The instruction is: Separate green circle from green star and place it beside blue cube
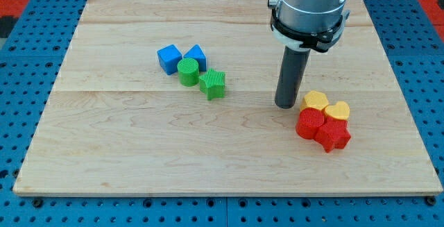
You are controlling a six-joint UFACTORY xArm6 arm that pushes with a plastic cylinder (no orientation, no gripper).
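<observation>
While my tip (286, 105) is resting bare, gripping nothing, the yellow block (316, 100) is sitting at its three o'clock. Far off at its nine o'clock, the green circle (187, 71) is touching the blue cube (168, 58).

Pale wood-grain tabletop (139, 144) under me, ringed by blue pegboard (28, 60). Two blue blocks, the blue cube (168, 58) and another blue block (196, 55), a green circle (187, 72), a green star (213, 84). Two yellow blocks (316, 101) (338, 110), a red cylinder (310, 123), a red star (334, 136), all ribbed on the sides; my tip (285, 105) is dark grey.
</observation>
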